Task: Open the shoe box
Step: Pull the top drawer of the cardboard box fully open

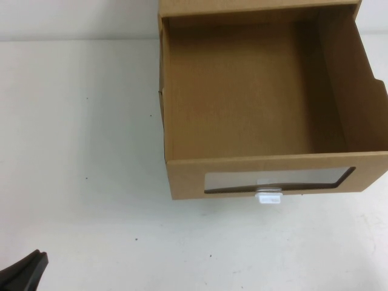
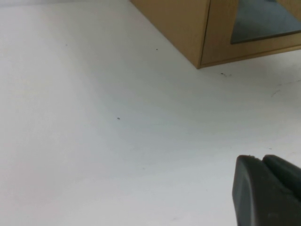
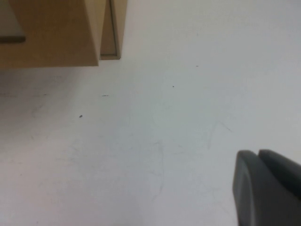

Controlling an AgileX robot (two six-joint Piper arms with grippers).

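The light, stiff cardboard shoe box (image 1: 242,103) sits upper right, already open, its white tab (image 1: 268,197) the likely handhold; left gripper (image 1: 36,262) lower left and right gripper (image 3: 258,160) over bare table (image 3: 178,122) nearby, both closed, empty.

Your box (image 1: 260,6) sits far right on the table (image 1: 79,151), drawer (image 1: 242,103) standing out toward you, handle (image 1: 268,197) on its front. Your left gripper (image 1: 27,273) is near left, well apart; your right gripper (image 3: 268,188) is over the table, off the box.
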